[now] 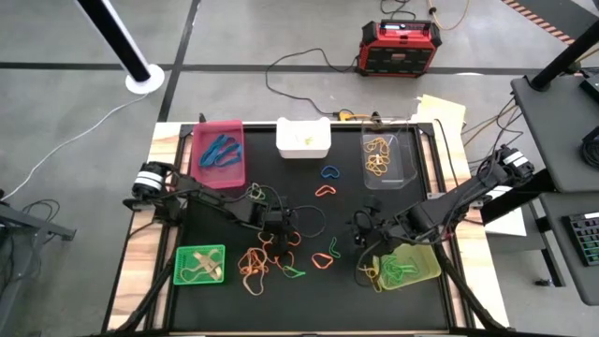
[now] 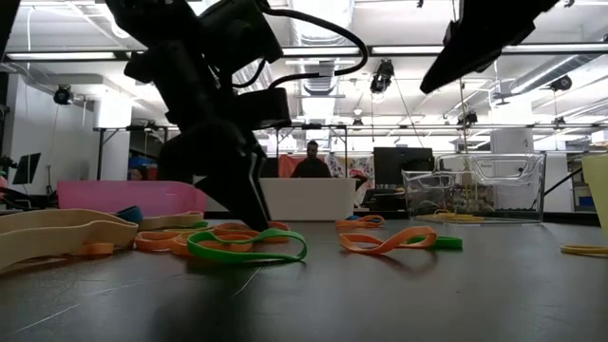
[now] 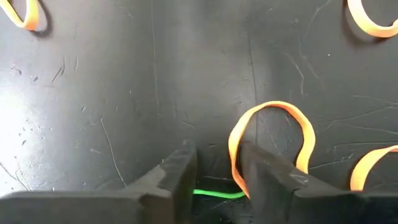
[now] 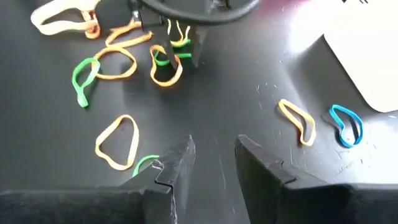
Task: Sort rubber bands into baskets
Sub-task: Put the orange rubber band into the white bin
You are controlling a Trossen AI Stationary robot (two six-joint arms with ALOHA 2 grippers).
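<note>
Black tabletop (image 1: 150, 300) in an open workshop, five baskets round its rim — pink basket (image 1: 219, 153), white basket (image 1: 303, 138), clear basket (image 1: 388, 158), green basket (image 1: 200, 265), yellow-green basket (image 1: 408, 266).

Rubber bands (image 1: 267, 265): loose pile at centre front, strays toward the far baskets.

Left gripper (image 3: 216, 169): down in the pile, fingers partly apart, astride one side of an orange band (image 3: 272, 137); a green band (image 3: 217, 193) lies beneath.

Right gripper (image 4: 213, 157): fingers apart, empty, over bare mat beside the yellow-green basket.

Risks, judged: closing may catch both colours, or the orange loop may slip out sideways.

Room: the right arm is close — a lift toward it risks a clash; the pink and green baskets' side is open.
</note>
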